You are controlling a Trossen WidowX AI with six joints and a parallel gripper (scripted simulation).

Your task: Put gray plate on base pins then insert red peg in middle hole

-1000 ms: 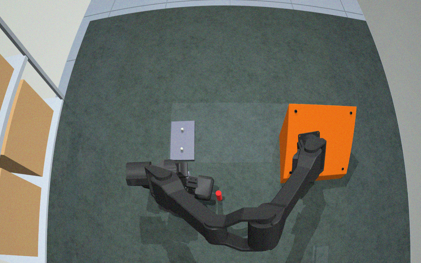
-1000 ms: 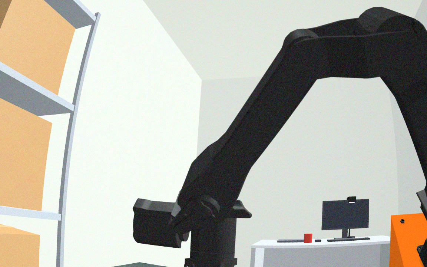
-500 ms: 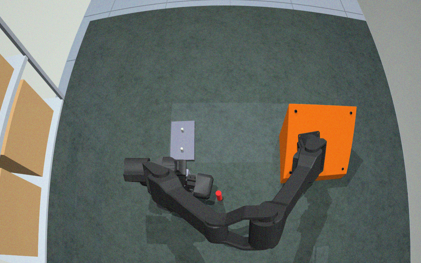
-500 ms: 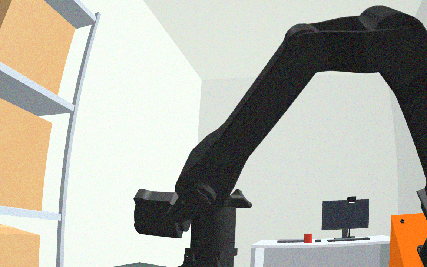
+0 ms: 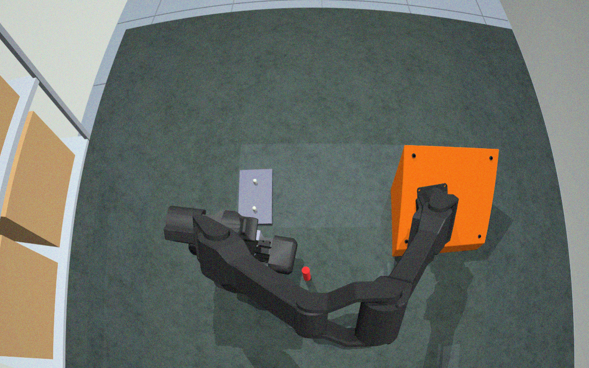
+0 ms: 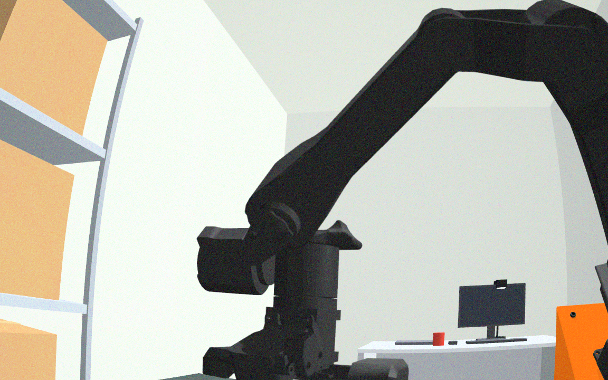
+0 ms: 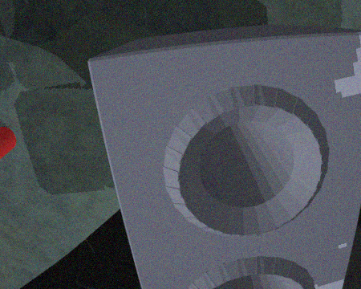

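My gripper [image 7: 222, 192] is shut on the gray plate [image 7: 140, 140] [image 5: 258, 235], with the dark fingers at the plate's two sides in the wrist view. The plate is held above the floor; one large round hole shows whole and part of another below it. In the top view the arm hides most of the plate and the fingertips. The base [image 5: 264, 194] lies just behind the gripper, with two upright pins [image 5: 254, 181] [image 5: 254, 208] bare. The red peg [image 5: 306, 273] [image 7: 0, 145] stands upright on the floor to the right of the gripper.
An orange block [image 5: 452, 169] [image 6: 575, 344] carries the arm's foot at the right. A shelf rack [image 5: 24, 114] [image 6: 96, 226] with boxes stands at the left. A desk [image 6: 448, 361] with a monitor [image 6: 490, 304] and a red mug [image 6: 438, 339] is in the background.
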